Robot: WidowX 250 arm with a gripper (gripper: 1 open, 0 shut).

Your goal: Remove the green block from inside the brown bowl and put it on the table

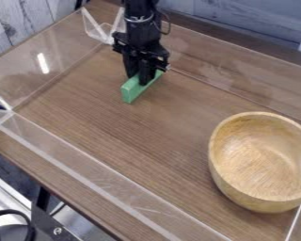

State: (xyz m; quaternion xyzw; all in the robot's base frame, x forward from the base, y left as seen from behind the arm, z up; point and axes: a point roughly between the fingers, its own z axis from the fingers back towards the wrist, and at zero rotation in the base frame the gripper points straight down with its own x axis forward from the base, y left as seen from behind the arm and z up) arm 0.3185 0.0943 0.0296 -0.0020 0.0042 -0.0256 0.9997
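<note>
You have the gripper (pixel 143 75) pointing straight down with its jaws clamped on the upper end of the green block (pixel 136 88), whose lower end appears to rest on the table (pixel 116 141) near the far edge, well apart from the empty brown bowl (pixel 262 160) at the near right corner. The grasping step looks all but complete. Your next move calls for keeping the jaws shut and moving the block.
</note>
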